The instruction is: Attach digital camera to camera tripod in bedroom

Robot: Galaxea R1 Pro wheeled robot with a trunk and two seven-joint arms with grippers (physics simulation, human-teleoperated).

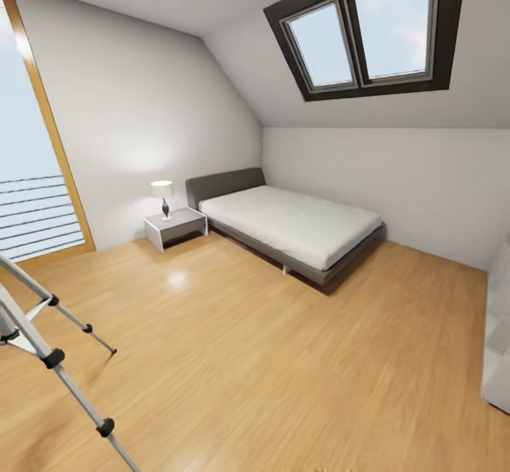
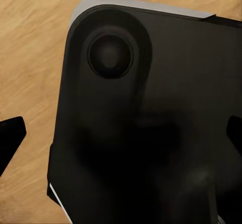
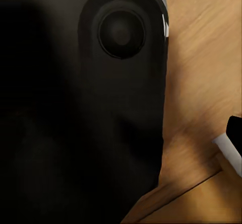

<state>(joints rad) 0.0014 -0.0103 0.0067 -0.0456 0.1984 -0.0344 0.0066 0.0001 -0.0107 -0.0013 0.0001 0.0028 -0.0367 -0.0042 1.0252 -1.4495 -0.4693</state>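
Standing at lower left of the head view, the camera tripod [image 1: 49, 355] shows only slim silver legs: stiff, light, tippy; hold near the head. Digital camera unseen. Claw states: cannot tell.

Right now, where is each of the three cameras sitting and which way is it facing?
Head view: high on the robot, looking forward across the bedroom at the bed, nightstand, lamp and skylights, with camera tripod legs at lower left.
Left wrist view: on the left arm, pointing down at the wood floor; a dark rounded part of the robot's body is close in front.
Right wrist view: on the right arm, also pointing down; the same kind of dark body panel is close in front.
Shared: all three show the plank floor.
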